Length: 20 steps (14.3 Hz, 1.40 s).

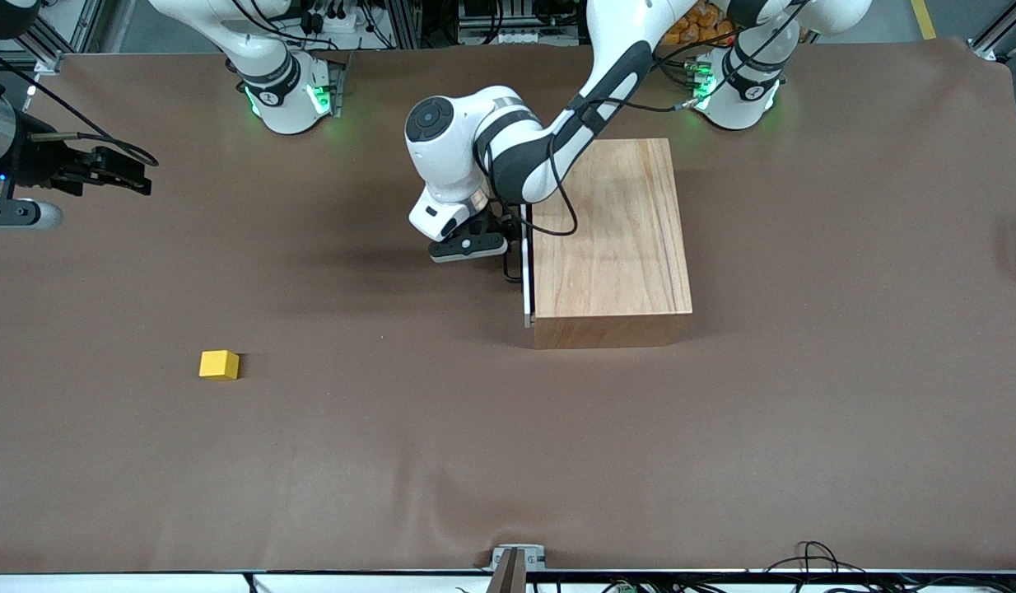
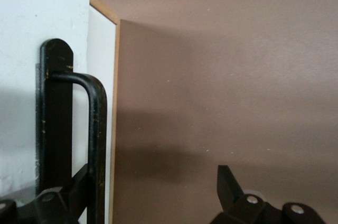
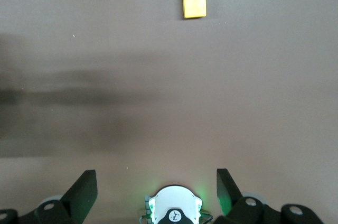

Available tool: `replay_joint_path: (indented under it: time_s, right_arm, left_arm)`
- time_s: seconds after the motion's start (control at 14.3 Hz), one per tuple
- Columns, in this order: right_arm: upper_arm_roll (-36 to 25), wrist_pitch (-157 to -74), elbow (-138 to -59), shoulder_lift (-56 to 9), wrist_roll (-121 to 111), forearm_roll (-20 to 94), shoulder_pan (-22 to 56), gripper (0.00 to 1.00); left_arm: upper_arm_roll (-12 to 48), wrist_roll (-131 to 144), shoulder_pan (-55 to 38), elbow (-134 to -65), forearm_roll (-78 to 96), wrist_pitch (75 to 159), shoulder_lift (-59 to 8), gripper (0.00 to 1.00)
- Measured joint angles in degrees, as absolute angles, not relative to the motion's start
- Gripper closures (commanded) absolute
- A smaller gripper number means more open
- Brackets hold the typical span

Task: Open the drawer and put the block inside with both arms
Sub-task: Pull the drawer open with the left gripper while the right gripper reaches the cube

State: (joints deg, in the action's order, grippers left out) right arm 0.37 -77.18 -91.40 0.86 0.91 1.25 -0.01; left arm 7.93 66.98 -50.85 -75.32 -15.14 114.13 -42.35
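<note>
Counter [image 1: 508, 461]: plain brown cover, no pattern.
Block [image 1: 219, 364]: bright yellow, plain.
Box [image 1: 611, 239]: light wood, straight grain lines along top.
Drawer [image 1: 528, 272]: white front edge; handle [image 2: 95, 145] black wire loop on black plate, paint chipped in spots.
Arms [image 1: 508, 140]: white shells, black joint sections; bases [image 1: 290, 95] lit green.
Left claw [image 2: 153, 203]: black, silver screws.
Right claw [image 3: 157, 192]: black, silver screws.

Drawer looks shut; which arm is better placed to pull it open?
Left. Its pincer is open at the drawer front, one finger by the handle. The right pincer hangs open at its own end, block in view.
</note>
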Motion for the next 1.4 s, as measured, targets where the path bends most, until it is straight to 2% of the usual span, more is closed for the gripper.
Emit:
replay_joint_path:
  time_s: [0.35, 0.7, 1.12, 1.4]
  right_arm:
    - [0.02, -77.28, -91.43, 0.77, 0.93, 1.25, -0.29, 0.0]
    - [-0.33, -84.61, -92.94, -1.09, 1.03, 1.24, -1.27, 0.0]
    - [-0.49, -100.51, -93.34, -10.61, 0.46, 1.25, -4.74, 0.0]
    - [-0.51, -108.25, -93.77, -18.74, 0.46, 1.25, -5.68, 0.0]
  left_arm:
    - [8.05, 67.07, -51.42, -75.31, -15.13, 117.18, -42.51, 0.0]
    - [8.09, 67.08, -52.32, -75.27, -15.13, 120.4, -42.53, 0.0]
    - [8.09, 67.1, -52.73, -75.26, -15.13, 124.09, -42.67, 0.0]
    - [8.05, 67.1, -52.83, -75.26, -15.13, 126.49, -43.08, 0.0]
